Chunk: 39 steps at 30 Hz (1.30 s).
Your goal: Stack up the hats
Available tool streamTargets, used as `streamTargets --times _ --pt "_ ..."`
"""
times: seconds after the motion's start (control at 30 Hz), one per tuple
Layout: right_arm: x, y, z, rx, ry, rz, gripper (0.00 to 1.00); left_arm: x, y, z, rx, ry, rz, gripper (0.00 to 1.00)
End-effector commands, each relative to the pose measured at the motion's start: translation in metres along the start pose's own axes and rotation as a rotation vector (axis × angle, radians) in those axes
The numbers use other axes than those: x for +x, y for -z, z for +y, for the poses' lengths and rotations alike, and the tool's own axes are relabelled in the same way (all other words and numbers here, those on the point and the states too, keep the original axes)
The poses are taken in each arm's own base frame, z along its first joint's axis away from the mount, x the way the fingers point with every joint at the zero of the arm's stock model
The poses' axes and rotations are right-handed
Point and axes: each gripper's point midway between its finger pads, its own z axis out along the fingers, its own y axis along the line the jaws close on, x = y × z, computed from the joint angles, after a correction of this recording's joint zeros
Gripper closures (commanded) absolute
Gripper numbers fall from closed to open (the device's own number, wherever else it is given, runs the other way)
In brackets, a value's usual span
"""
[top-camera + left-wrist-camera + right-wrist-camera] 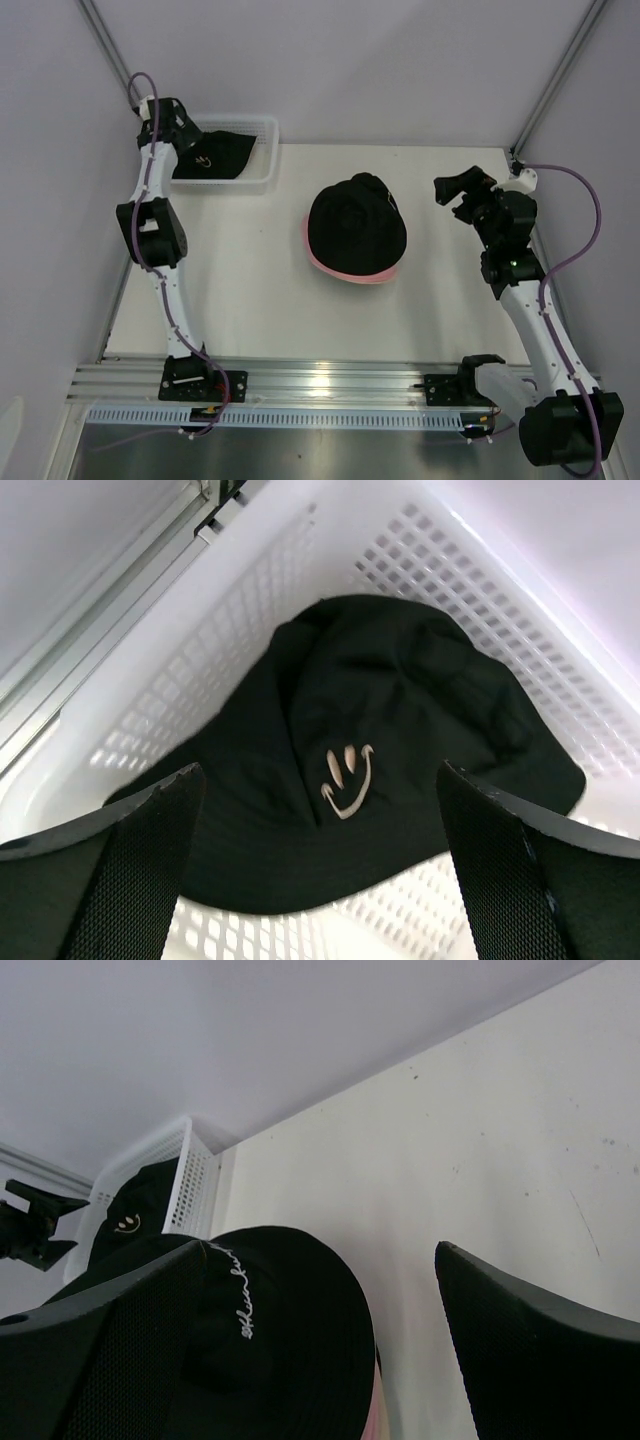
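Note:
A black hat (355, 225) lies on top of a pink hat (345, 268) at the table's middle; only the pink brim shows. The black top hat also shows in the right wrist view (290, 1340), with script embroidery. Another black hat with a light smiley mark (350, 780) lies in the white mesh basket (480, 610) at the back left; it also shows in the top view (212, 155). My left gripper (320, 880) is open, just above that hat, empty. My right gripper (462, 192) is open and empty, right of the stack. No cream hat is in view.
The white basket (262, 165) stands against the back wall at the left. Metal frame posts run up at both back corners. An aluminium rail (320, 385) spans the near edge between the arm bases.

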Motion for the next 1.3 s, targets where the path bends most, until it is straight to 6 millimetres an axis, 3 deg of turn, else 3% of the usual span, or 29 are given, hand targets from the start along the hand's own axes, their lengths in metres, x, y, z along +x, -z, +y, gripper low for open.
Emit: streamTargets --times 0.0,0.23,0.57,0.73,0.87,1.07,1.27 --pt "-0.032 -0.009 0.018 -0.045 0.014 -0.103 0.01 -0.014 -0.013 -0.022 0.107 0.105 -0.018 0.01" --pt "-0.024 -0.031 0.018 -0.047 0.001 -0.081 0.01 0.012 -0.04 -0.016 0.118 0.128 0.045 0.01" --pt "-0.022 -0.043 0.022 -0.05 0.019 -0.069 0.01 0.042 -0.044 -0.007 0.09 0.19 0.169 0.06" --pt "-0.02 -0.042 0.024 -0.059 0.016 -0.064 0.0 0.044 -0.043 -0.003 0.078 0.186 0.183 0.17" --pt "-0.022 -0.038 0.024 -0.057 0.015 -0.075 0.01 0.044 -0.042 -0.009 0.115 0.192 0.199 0.35" --pt "-0.027 -0.032 0.022 -0.041 0.002 -0.109 0.01 0.059 -0.048 -0.011 0.174 0.206 0.266 0.49" --pt "-0.03 -0.024 0.024 -0.04 0.0 -0.126 0.0 0.059 -0.048 -0.015 0.195 0.202 0.267 0.61"
